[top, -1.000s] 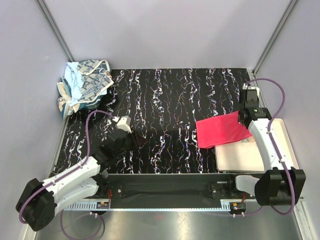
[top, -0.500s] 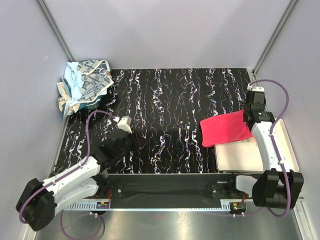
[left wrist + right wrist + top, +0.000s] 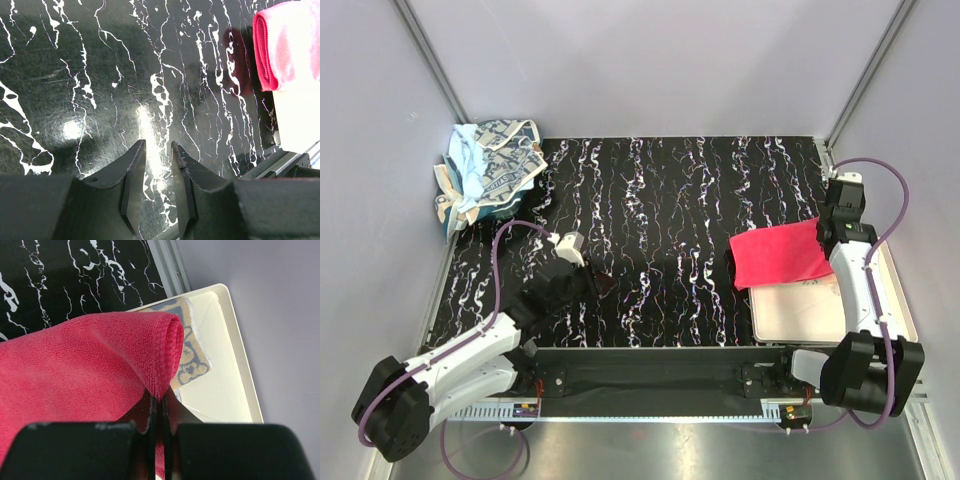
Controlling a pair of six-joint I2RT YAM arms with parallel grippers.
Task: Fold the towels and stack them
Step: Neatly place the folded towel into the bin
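Observation:
A folded pink-red towel hangs from my right gripper, which is shut on its folded edge. The towel lies partly over the far left corner of the cream tray. In the right wrist view it covers most of a patterned cloth lying in the tray. A heap of patterned and light blue towels sits at the far left corner. My left gripper hovers low over the black mat, jaws a little apart and empty. The pink towel also shows in the left wrist view.
The black marbled mat covers the table. Grey walls stand close on the left, back and right. The tray sits at the near right edge, against the right wall. A metal rail runs along the near edge.
My right gripper has carried the pink-red towel to the right, so more of it lies over the tray. The left arm has not moved.

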